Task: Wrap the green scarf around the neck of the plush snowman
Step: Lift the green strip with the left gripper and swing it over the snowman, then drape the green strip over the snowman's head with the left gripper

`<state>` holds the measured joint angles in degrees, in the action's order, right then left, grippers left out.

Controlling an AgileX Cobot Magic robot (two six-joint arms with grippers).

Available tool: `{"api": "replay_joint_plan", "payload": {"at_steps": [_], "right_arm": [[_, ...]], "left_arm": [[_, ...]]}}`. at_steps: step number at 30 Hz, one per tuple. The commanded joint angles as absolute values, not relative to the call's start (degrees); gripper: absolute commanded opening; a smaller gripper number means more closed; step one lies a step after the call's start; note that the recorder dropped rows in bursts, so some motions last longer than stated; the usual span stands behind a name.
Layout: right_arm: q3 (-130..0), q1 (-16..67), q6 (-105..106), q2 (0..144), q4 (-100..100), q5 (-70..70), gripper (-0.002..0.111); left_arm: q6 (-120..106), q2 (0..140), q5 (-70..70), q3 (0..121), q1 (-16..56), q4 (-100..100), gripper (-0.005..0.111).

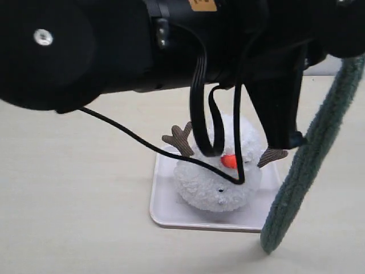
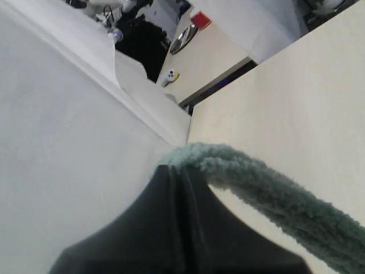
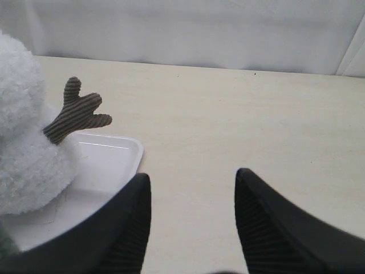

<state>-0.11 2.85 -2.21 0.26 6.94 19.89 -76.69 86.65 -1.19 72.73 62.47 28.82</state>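
Left pincer (image 2: 173, 170) is clamped tight on the long, fuzzy grey-green knit scarf (image 2: 268, 197), pinching it near one end. From the closed tips the strip droops away over the pale beige tabletop (image 2: 308, 91). Seen from outside, the scarf (image 1: 311, 160) hangs free, its rounded lower end just beside the flat white square tray (image 1: 171, 212); whether it touches the table I cannot tell. It looks soft, light and limp, so it will likely sag and swing rather than keep a shape, and its nap should catch on the pads. A hold near each end suits it best. Right pincer (image 3: 191, 185) stands part open and empty, with the fluffy white plush snowman (image 3: 23, 160) with brown corduroy arms just beside one finger, on the tray. The snowman's neck (image 1: 254, 165), a shallow crease under the orange nose, bears no scarf yet and is squashy, so the strip should seat there easily
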Motion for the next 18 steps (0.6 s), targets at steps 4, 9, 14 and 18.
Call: {"api": "replay_joint_plan", "payload": {"at_steps": [4, 9, 14, 18], "right_arm": [[0.0, 2.64, -2.27, 0.0, 6.62, 19.59, 0.045], [0.0, 2.64, -2.27, 0.0, 6.62, 19.59, 0.045], [0.0, 2.64, -2.27, 0.0, 6.62, 19.59, 0.045], [0.0, 2.64, -2.27, 0.0, 6.62, 19.59, 0.045]], "left_arm": [[-76.25, 91.05, 10.26, 72.65, 55.53, 29.23, 0.0], [-75.72, 92.92, 10.67, 72.65, 51.86, 29.93, 0.0], [-74.49, 95.18, 9.16, 72.65, 50.08, 29.82, 0.0], [-74.49, 97.37, 9.16, 72.65, 49.97, 29.58, 0.0]]}}
